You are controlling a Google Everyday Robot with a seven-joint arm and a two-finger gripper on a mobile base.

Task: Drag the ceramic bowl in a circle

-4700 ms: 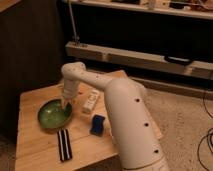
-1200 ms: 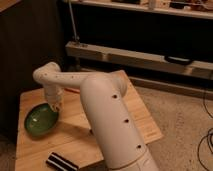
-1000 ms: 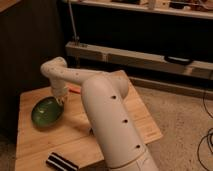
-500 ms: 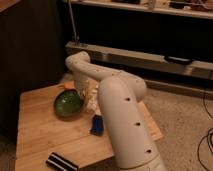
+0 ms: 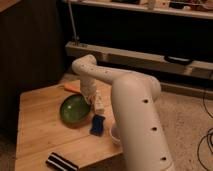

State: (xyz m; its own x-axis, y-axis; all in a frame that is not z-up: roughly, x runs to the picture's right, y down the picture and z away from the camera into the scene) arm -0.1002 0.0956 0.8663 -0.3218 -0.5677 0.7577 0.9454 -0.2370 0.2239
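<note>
Single camera view, read left to right. A low table of pale wooden planks (image 5: 37, 125) carries all the objects. Its left half is bare wood, which leaves room for a circular path on that side.

At the near edge lies a flat black bar with pale stripes (image 5: 61, 161), well apart from the work.

Near the middle of the table sits the wide, shallow ceramic bowl with a glossy green inside and darker rim (image 5: 74, 110). It is tilted, its right rim raised off the wood, though it is meant to slide, not lift.

Beyond the bowl, on the far side, lies a small orange object (image 5: 70, 88), too dim to name.

The white arm's gripper (image 5: 90, 99) comes down steeply at the bowl's right rim, at or just inside the edge. Contact at the rim would let a sideways push or pull steer the whole bowl. Whether the gripper is spread or closed on the rim cannot be told from this view.

Just right of the gripper lies a small white container on its side, and nearer the camera a blue block-like object (image 5: 97, 124) lies just beside the bowl's near-right edge. Both crowd that side, so the circle is judged safer swept to the left.

The robot's thick white arm (image 5: 135, 115) fills the right, folded back over the table so the wrist can reach the bowl from above.
</note>
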